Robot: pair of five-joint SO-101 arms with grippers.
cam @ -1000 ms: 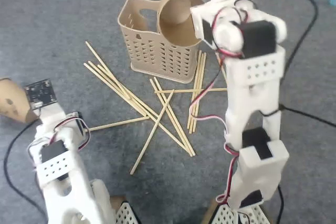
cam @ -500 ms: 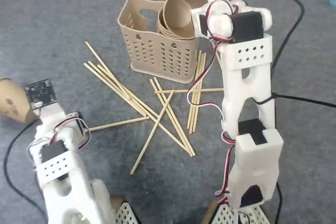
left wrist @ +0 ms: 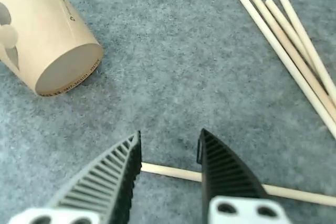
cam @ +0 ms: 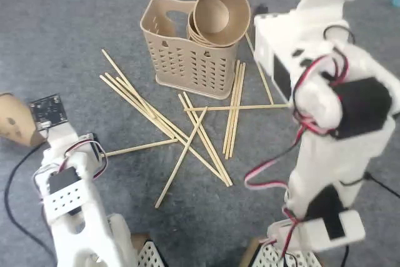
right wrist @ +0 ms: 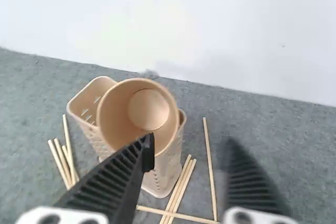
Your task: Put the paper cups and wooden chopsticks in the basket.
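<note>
My left gripper (left wrist: 170, 136) hangs low with its fingers spread and nothing between them, straddling a single chopstick (left wrist: 170, 172) that lies crosswise on the grey mat (left wrist: 173, 77). A paper cup (left wrist: 47, 40) rests on its side nearby. My right gripper (right wrist: 186, 145) is raised with its fingers also parted and empty, and beyond it the basket (right wrist: 86, 109) stands upright holding nested paper cups (right wrist: 136, 114) tilted against its rim, while loose chopsticks (cam: 187, 136) lie scattered on the mat in front of and beside the basket.
</note>
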